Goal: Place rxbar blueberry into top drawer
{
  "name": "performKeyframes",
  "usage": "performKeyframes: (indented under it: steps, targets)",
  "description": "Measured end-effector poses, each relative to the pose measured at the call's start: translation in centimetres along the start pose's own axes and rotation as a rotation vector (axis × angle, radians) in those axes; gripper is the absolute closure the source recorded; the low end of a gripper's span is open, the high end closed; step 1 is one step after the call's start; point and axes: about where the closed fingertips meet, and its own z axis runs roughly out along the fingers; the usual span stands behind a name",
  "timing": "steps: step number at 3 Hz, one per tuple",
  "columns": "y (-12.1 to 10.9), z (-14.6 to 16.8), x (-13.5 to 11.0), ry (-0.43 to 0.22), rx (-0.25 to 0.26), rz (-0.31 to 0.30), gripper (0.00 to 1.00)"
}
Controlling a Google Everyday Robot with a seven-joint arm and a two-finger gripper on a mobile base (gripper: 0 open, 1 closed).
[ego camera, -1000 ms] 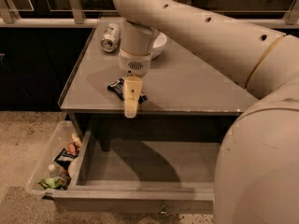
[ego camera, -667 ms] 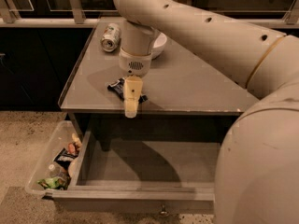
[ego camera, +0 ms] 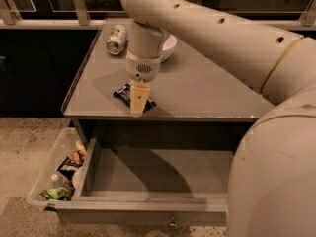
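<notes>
Showing the camera view: one arm reaches in from the upper right. The gripper [ego camera: 138, 100] hangs wrist-down over the near edge of the grey table [ego camera: 207, 88], its tip at or just above the rxbar blueberry [ego camera: 122, 92]. The bar lies flat on the tabletop close to that near edge, with dark wrapper showing on either side of the gripper. Whether the gripper is spread, pressed together or pinching the bar cannot be told from this angle.

Handling, as judged: the bar looks light and thin, fairly firm along its length, in a slick film wrapper. A pinch across its narrow width near the middle would suit best, since the crimped ends would likely bend or slip.

Containers: the top drawer [ego camera: 143, 214] stands pulled out below the table edge and nearer than it. Nothing shows on its grey floor, and a small knob [ego camera: 172, 224] sits on its front. Just beside it on the left, a clear plastic bin [ego camera: 47, 169] holds mixed snack wrappers [ego camera: 68, 166]. At the far side of the table are a drink can [ego camera: 117, 38] lying on its side and a white bowl [ego camera: 167, 46], contents not visible.
</notes>
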Motion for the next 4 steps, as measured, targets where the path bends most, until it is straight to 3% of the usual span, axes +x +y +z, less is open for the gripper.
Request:
performKeyframes:
  steps: [2, 3, 4]
  targets:
    - [0.0, 0.0, 0.0, 0.0, 0.0, 0.0, 0.88]
    - [0.0, -0.6, -0.1, 0.0, 0.0, 0.0, 1.0]
    - [1.8, -2.6, 0.4, -0.002, 0.033, 0.005, 1.0]
